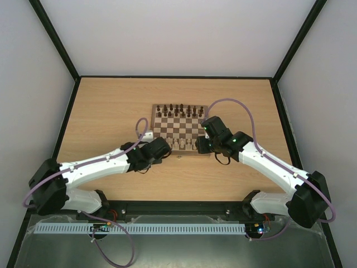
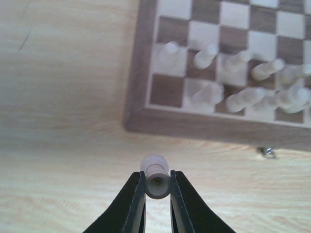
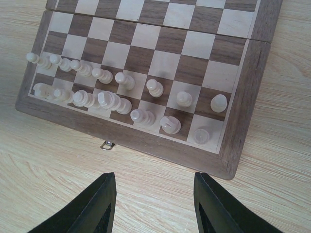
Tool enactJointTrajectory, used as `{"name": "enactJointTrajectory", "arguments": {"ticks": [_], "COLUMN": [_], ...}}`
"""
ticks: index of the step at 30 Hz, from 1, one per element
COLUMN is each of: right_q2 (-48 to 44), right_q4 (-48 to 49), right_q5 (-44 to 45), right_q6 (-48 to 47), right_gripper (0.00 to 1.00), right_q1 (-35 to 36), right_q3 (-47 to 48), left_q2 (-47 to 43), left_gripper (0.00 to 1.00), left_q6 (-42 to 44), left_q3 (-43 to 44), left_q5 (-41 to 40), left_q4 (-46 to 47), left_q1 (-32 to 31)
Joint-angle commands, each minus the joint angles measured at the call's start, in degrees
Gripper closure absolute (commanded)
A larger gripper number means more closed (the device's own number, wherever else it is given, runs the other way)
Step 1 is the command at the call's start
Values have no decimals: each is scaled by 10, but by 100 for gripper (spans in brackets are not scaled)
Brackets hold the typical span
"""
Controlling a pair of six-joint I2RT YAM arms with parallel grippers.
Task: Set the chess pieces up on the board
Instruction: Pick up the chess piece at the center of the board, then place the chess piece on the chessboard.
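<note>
A light, wood-grain bench (image 1: 111,106) with a thin black edge fills the floor of a plain enclosure. Pale walls (image 1: 167,33) rise on three sides, and black rails (image 1: 56,36) run along the corners. At the near edge, beyond the arm bases, a white slotted strip (image 1: 167,229) lies across the width, and purple cables (image 1: 245,114) loop over both arms.

A square wooden chessboard (image 1: 179,127) with dark brown and cream squares and a brown frame lies flat on the far middle of the bench. A small metal latch (image 3: 108,144) sits on its near side. Dark brown pieces (image 1: 178,110) fill its two far rows. Pale cream pieces (image 3: 126,80) stand in the two near rows. The near left corner square is bare.

The left hand (image 2: 158,180) is off the board, over the bare bench just beside that near left corner. It is clenched on a single pale cream chess piece (image 2: 154,165), which is pinched between the black fingers with its top turned toward the wrist camera.

The right hand (image 3: 154,182) hangs over the bench near the board's near right corner. Its fingers are spread apart and hold nothing.
</note>
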Motion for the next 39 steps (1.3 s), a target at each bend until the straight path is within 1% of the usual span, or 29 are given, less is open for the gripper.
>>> {"name": "enactJointTrajectory", "arguments": {"ticks": [1,4,11,23,39], "right_q2": [-11,-9,-9,-3,3], "right_q4": [-7,-7,-7,-8,-4], "right_q5": [2,2,1,1,-3], "right_q6": [-1,-1,-2,-3,-4], "right_gripper": [55,55,55,55,55], "right_q1": [-2,-2,-2,-2,-2], "right_q3": [-8,-8,-6,-2,-2], "left_q2": [56,85,127,162,186], "left_gripper": [96,96,96,97,97], "left_q6": [78,113,146,166,179], "left_q3": [51,70,83,93,92], "left_q5": [-14,7,22,34,46], "left_q4": [12,32,64,89,112], "left_q1": [20,38,63,82,99]}}
